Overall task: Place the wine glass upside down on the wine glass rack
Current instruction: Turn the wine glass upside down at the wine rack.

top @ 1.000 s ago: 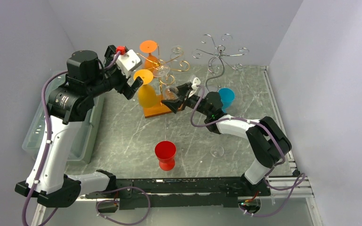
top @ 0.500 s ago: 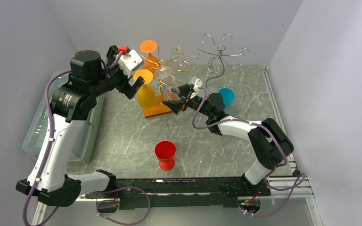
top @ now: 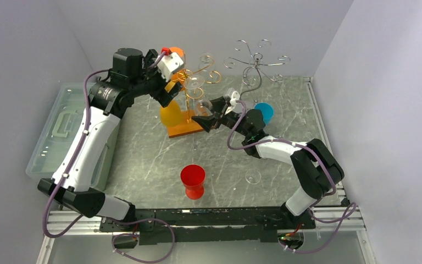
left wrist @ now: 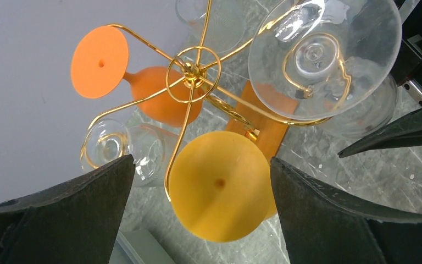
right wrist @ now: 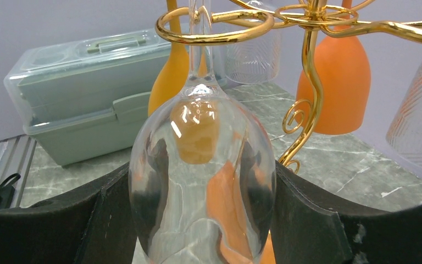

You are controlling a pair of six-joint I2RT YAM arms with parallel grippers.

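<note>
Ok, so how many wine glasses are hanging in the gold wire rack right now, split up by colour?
Clear glass wine glasses: 3
Yellow plastic wine glass: 1
Orange plastic wine glass: 1
Total in the gold wire rack: 5

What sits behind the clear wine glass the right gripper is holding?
Behind the clear wine glass: a yellow glass, the gold rack post, an orange glass, farther back a lidded box. The bowl covers the rack's base, seen only as orange smears.
</note>
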